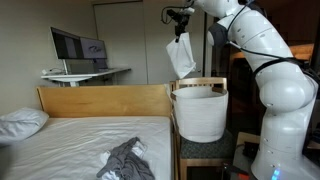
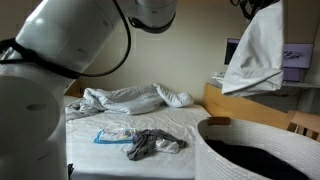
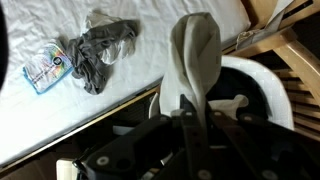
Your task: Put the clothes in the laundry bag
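Observation:
My gripper (image 1: 180,20) is shut on a white garment (image 1: 182,57) and holds it hanging above the white laundry bag (image 1: 200,112). In an exterior view the garment (image 2: 252,55) hangs over the bag's rim (image 2: 240,130). In the wrist view the garment (image 3: 195,55) dangles from the jaws (image 3: 193,112) over the bag's opening (image 3: 262,85). A grey garment (image 1: 128,158) lies crumpled on the bed, also in the wrist view (image 3: 100,52) and in an exterior view (image 2: 152,143).
The bag stands on a wooden chair (image 1: 205,85) beside the bed's wooden footboard (image 1: 100,100). A colourful packet (image 3: 47,68) lies by the grey garment. Pillows and a rumpled sheet (image 2: 125,98) lie at the bed's far end. A desk with monitors (image 1: 80,48) stands behind.

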Robot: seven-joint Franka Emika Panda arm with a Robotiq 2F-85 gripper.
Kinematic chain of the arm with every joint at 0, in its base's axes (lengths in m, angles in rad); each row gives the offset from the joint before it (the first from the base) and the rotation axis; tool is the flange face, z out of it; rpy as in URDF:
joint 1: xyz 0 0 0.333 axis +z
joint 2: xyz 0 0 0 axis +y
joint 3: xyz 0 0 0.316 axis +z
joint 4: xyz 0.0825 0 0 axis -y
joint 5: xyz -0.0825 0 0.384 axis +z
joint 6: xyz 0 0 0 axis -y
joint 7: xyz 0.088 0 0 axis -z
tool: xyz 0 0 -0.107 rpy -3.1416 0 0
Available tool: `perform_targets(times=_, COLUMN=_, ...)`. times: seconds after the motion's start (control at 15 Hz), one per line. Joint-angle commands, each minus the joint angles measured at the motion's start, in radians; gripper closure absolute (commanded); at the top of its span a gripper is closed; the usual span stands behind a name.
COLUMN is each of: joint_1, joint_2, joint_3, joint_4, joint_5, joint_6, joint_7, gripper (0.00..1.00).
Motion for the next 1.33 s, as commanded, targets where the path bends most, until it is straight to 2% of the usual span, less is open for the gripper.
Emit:
perform_targets(times=0.0, joint_1=-0.118, joint_2=-0.058, joint_3=0.231, joint_4=-0.019, joint_5=-0.115, joint_6=-0.015, joint_7=-0.013, gripper=0.94)
perform_targets(times=0.2, joint_1=-0.210, joint_2=-0.061, joint_3=0.390, joint_4=-0.005, joint_5=-0.196, joint_6=-0.006, joint_7=-0.003, gripper=0.94)
perform_targets(times=0.33, joint_1=-0.256, joint_2=-0.064, joint_3=0.463, joint_4=0.000, joint_5=-0.214, joint_6=-0.022, joint_7=0.002, gripper=0.94)
perform_targets(times=0.4, joint_1=-0.275, joint_2=-0.063, joint_3=0.493, joint_4=0.004, joint_5=-0.218, joint_6=-0.031, joint_7=0.003, gripper=0.67)
perform_targets(times=0.53, joint_1=-0.310, joint_2=-0.060, joint_3=0.543, joint_4=0.011, joint_5=-0.214, joint_6=-0.049, joint_7=0.008, gripper=0.62)
perform_targets(times=0.8, joint_1=-0.361, joint_2=-0.051, joint_3=0.610, joint_4=0.037, joint_5=-0.197, joint_6=-0.085, joint_7=0.031, gripper=0.36)
perform_targets(times=1.07, joint_1=-0.373, joint_2=-0.039, joint_3=0.650, joint_4=0.067, joint_5=-0.205, joint_6=-0.098, joint_7=0.038, gripper=0.09)
perform_targets(times=1.13, joint_1=-0.368, joint_2=-0.035, joint_3=0.660, joint_4=0.067, joint_5=-0.215, joint_6=-0.128, joint_7=0.021, gripper=0.04)
perform_targets(times=1.27, joint_1=-0.367, joint_2=-0.032, joint_3=0.690, joint_4=0.052, joint_5=-0.201, joint_6=-0.227, joint_7=-0.015, gripper=0.00)
